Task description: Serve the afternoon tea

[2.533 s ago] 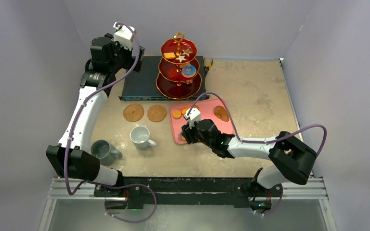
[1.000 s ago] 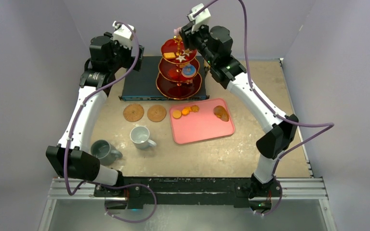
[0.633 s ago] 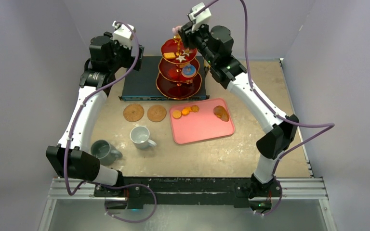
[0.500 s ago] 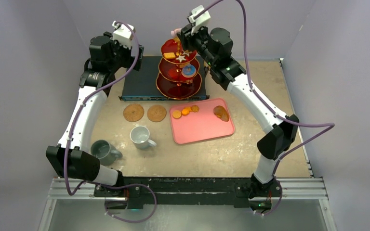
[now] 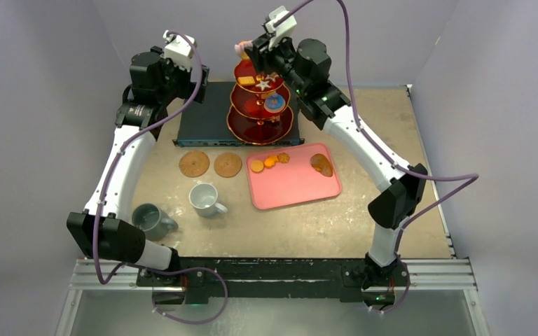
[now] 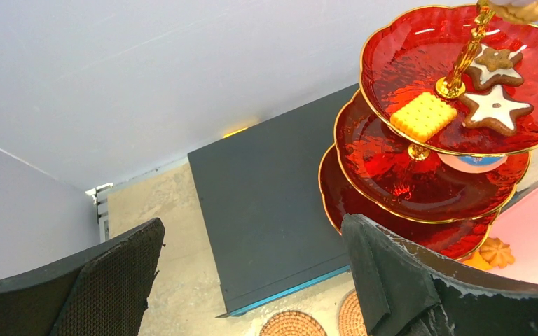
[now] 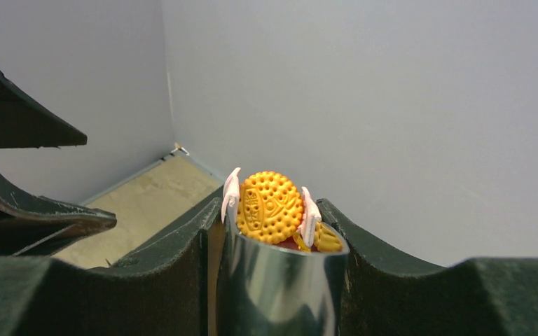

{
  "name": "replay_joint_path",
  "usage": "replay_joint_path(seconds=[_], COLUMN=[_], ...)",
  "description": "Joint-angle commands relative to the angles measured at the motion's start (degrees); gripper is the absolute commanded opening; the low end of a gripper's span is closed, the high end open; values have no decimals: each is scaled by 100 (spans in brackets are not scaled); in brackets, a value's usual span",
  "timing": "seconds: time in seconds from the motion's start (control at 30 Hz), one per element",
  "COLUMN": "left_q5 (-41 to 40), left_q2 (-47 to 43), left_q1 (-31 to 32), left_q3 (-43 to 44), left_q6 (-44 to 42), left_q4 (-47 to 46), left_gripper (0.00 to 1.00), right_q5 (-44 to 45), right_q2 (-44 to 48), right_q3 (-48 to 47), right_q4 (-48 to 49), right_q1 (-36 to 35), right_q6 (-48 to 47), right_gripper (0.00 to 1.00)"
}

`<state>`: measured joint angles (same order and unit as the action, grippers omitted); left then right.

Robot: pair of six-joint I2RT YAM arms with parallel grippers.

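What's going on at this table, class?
The right claw is shut on a round toy pastry, held over the top tier of the red stand. The left claw hangs open and empty near the dark box. More pastries lie on the pink tray. Both mugs stand off the coasters.

Lilac-grey walls (image 5: 392, 35), scuffed beige tabletop (image 5: 378, 133)

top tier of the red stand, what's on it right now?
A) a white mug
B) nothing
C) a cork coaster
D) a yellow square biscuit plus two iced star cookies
D: in the left wrist view, the top tier of the red three-tier stand carries a yellow square biscuit and two iced star cookies, and no mug or coaster.
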<state>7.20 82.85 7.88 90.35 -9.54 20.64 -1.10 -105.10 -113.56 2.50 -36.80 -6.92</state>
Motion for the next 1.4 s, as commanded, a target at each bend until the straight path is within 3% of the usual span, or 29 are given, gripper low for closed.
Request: replay_joint_path(seconds=[0.0, 0.47, 1.37], left_q5=[9, -26, 5], left_q2=[-140, -180, -172], left_q1=[-44, -50, -100], left_q3=[124, 102, 88], left_q6=[102, 65, 67], left_q4=[-197, -180, -193], left_gripper=[99, 99, 99], right_q5=[-241, 20, 121], right_q2=[-143, -1035, -1014], right_q3=[-468, -1641, -1038], right_q4=[186, -58, 70], right_q1=[-104, -108, 173], right_q6=[85, -176, -257], right_gripper=[36, 37, 43])
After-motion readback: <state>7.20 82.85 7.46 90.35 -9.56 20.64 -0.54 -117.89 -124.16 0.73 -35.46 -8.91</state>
